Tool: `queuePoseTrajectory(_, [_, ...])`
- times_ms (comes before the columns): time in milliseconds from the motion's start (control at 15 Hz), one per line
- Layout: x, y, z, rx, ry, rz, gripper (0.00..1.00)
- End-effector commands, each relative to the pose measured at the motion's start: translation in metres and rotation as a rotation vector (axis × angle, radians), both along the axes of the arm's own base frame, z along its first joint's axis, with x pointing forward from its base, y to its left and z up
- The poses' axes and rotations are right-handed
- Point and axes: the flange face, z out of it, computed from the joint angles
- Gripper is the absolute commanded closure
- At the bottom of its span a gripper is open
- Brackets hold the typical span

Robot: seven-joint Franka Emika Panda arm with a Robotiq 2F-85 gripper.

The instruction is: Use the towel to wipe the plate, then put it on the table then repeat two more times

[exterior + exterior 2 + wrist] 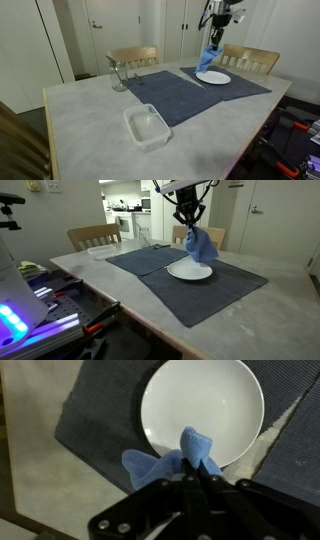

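Observation:
A white plate (pixel 213 77) (pixel 189 272) (pixel 205 405) sits on a dark grey placemat (pixel 175 92) (pixel 200 285). My gripper (pixel 215 35) (pixel 190 222) (pixel 193 472) is shut on a blue towel (pixel 209 57) (pixel 200 246) (pixel 170 462), which hangs from the jaws above the plate's edge. In the wrist view the towel's folds cover the plate's lower rim. The towel's bottom looks close to the plate; I cannot tell whether it touches.
A clear plastic container (pixel 147 126) (pixel 101 250) sits on the marble table (pixel 90 120) near one edge. A glass (pixel 119 76) stands beside the mat. Wooden chairs (pixel 248 58) (pixel 93 235) line the far side. Equipment (pixel 50 295) lies off the table's edge.

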Motion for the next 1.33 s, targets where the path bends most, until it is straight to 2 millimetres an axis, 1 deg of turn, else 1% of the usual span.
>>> queuePoseTrajectory(0, [-0.003, -0.009, 0.019, -0.063, 0.068, -0.059, 0.99])
queuePoseTrajectory(133, [-0.005, -0.01, 0.022, -0.069, 0.118, -0.087, 0.99])
queuePoseTrajectory(200, [-0.005, -0.01, 0.019, -0.061, 0.141, -0.093, 0.99])
queuePoseTrajectory(400, [-0.006, -0.009, -0.001, -0.028, 0.19, -0.09, 0.99])
queuePoseTrajectory(533, [-0.006, -0.011, -0.019, -0.003, 0.218, -0.111, 0.99])
queuePoseTrajectory(800, [-0.009, -0.005, -0.05, 0.127, 0.278, -0.144, 0.99])
queuePoseTrajectory(1000, [-0.005, -0.006, -0.062, 0.21, 0.181, -0.125, 0.99])
queuePoseTrajectory(1267, [0.004, -0.017, -0.076, 0.207, 0.108, -0.094, 0.99])
